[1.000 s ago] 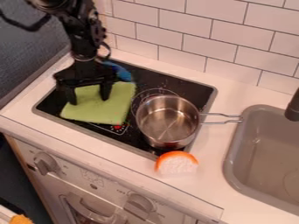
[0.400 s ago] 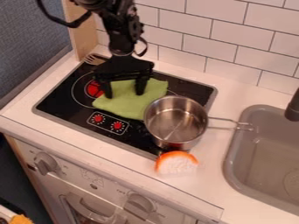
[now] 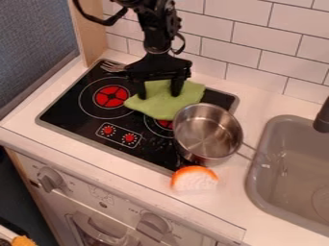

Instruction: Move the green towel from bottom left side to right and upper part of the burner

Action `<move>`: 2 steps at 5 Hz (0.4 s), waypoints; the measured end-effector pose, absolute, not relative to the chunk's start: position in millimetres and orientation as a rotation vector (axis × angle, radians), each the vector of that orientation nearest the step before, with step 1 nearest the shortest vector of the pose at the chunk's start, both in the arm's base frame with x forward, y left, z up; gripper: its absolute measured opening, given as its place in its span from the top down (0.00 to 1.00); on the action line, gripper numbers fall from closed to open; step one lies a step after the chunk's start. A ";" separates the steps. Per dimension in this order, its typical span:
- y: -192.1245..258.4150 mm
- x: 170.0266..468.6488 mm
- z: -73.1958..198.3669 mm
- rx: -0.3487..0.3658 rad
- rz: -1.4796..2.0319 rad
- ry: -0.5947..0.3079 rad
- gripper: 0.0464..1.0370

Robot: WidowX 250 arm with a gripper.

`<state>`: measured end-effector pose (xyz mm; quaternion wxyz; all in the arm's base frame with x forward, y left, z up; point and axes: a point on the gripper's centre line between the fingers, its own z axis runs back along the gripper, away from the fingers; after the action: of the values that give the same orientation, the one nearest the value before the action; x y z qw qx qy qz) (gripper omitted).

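White wall tiles (image 3: pixel 263 57) rise behind the fingers, and a pale counter (image 3: pixel 38 122) surrounds the black cooktop (image 3: pixel 70 105) beneath them. The black gripper (image 3: pixel 158 95) hangs over the upper part of the cooktop, its two fingers (image 3: pixel 175 89) pointing down and spread well apart. Both tips meet the green towel (image 3: pixel 164 103), which shows in the gap between them and spreads out past them on either side, most of it toward the front. From this angle the fingers seem to press on the cloth rather than pinch it.

Just in front of the fingers, the towel partly covers the right burner (image 3: pixel 164 124), whose red centre peeks out below the front edge. Left of the fingers is the left burner (image 3: pixel 112 96), its red centre uncovered. Behind and to the left of them lies a silver fork (image 3: pixel 112 66), near the wooden panel (image 3: pixel 90 33).

Right and forward of the fingers stands the steel pot (image 3: pixel 207 134), its handle pointing toward the sink (image 3: pixel 254 185). Farther forward, just in front of the pot, sits an orange-and-white toy (image 3: pixel 194 179). Two red-marked dials (image 3: pixel 129 138) lie in front and left of the fingers.
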<state>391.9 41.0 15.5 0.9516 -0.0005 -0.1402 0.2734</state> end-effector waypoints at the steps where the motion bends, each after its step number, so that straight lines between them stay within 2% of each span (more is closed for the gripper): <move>1: 34.3 402.2 15.5 -0.024 0.542 -0.287 0.04; 2: 32.4 405.0 16.7 -0.029 0.532 -0.289 0.04</move>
<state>405.0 32.4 16.7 0.9545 -0.0143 -0.1424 0.2618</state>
